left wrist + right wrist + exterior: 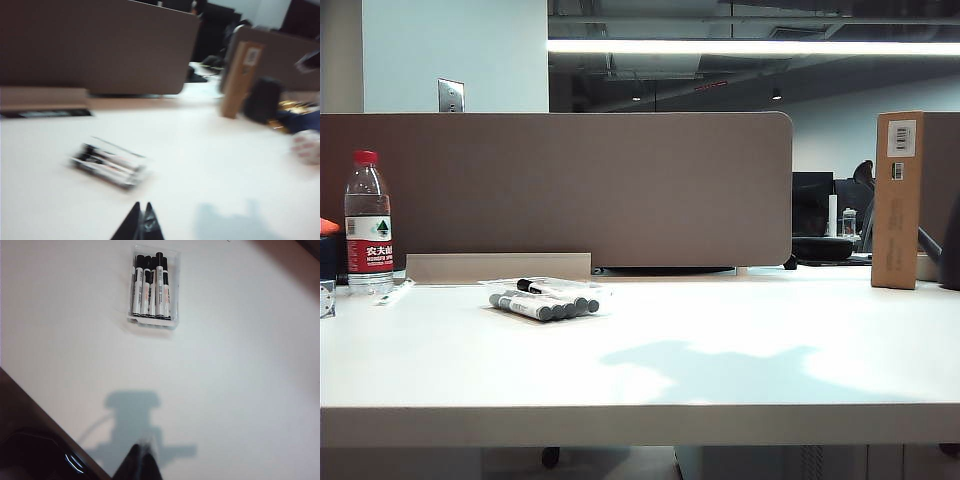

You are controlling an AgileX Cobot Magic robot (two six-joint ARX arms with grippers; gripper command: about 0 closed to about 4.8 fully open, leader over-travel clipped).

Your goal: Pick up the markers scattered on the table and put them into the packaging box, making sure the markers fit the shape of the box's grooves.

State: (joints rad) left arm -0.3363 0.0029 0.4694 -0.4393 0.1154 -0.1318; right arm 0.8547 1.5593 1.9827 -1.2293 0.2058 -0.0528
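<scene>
Markers (151, 287) lie side by side in the packaging box (173, 260) at the counter's (740, 350) left, apparently seated along its grooves, though one marker (538, 289) seems to ride across the rest. Left gripper (141, 225) and right gripper (142, 462) hover apart from the box, pinched together and empty; neither arm shows in the exterior view, and blur hides groove fit.

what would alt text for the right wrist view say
Looking down on the white table, the clear packaging box holds the markers lying side by side, caps pointing the same way. The right gripper, jaws shut and empty, hangs well clear of the box, its shadow on the table beneath it.
</scene>
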